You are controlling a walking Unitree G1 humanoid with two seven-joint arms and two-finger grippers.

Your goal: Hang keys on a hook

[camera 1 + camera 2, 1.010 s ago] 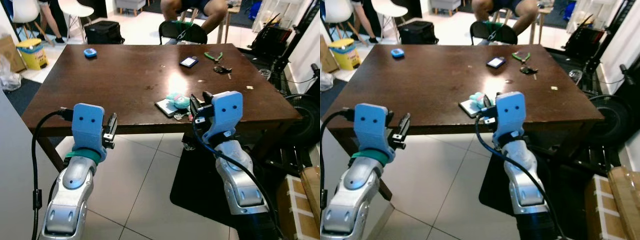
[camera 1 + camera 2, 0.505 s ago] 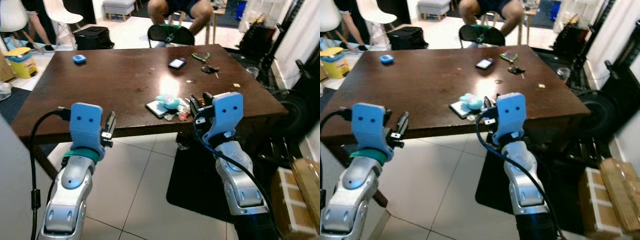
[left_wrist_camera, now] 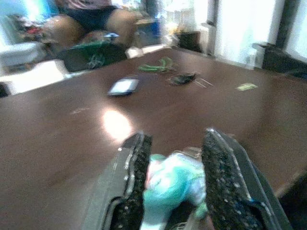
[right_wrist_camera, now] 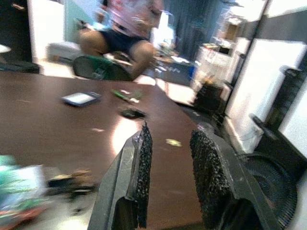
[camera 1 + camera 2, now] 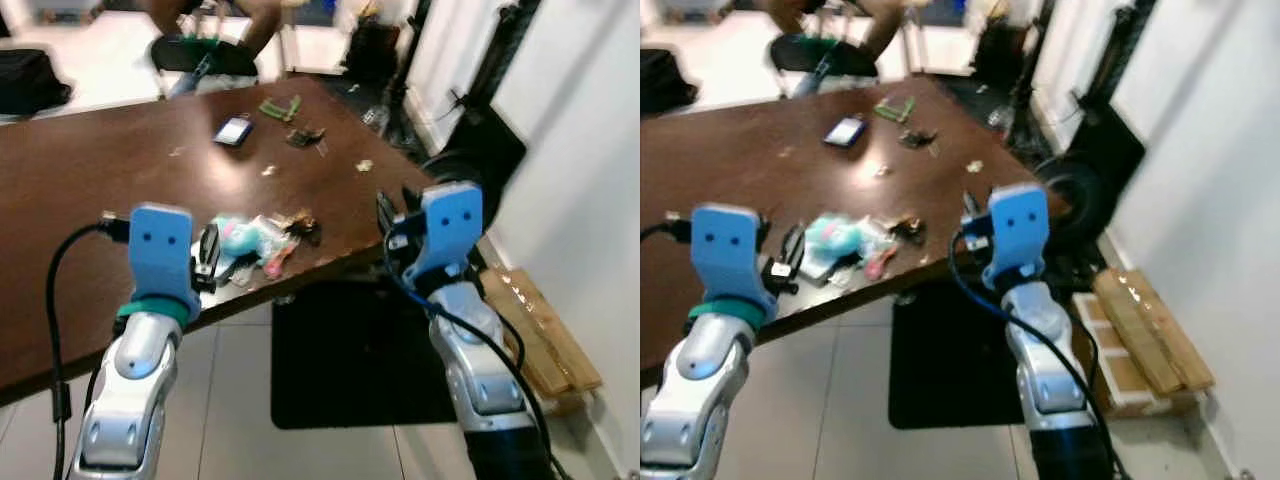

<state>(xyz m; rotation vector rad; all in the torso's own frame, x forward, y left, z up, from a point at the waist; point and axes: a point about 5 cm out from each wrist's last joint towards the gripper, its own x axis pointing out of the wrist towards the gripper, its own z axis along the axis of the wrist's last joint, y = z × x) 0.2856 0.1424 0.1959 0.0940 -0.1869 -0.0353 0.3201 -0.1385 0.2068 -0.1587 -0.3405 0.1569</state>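
— Since a second ago the whole picture has swung: that is the camera turning, not the things. Both arms have kept their raised pose, and the table's right corner now sits between them.

— Where are the keys?

— Near the front edge of the table, a small dark bunch of keys lies just beside a teal plush charm and a pink tag. Whether they are all joined I cannot tell through the blur. A second dark bunch lies toward the far edge, near a phone and green pliers.

— And the claws?

— The left gripper hovers at the front edge with its fingers apart, the plush lying between them in its wrist view, nothing pinched. The right gripper stands at the right corner, fingers likewise spread and holding nothing.

— How would the keys handle?

— I judge them light, hard and slippery, loose on their ring, so they will dangle and swing. The soft plush or the ring looks the surer place to pinch.

— Room to move?

— The front edge is close, so a nudge could tip the pile off. A person sits past the far edge; black gear and boxes crowd the right side.
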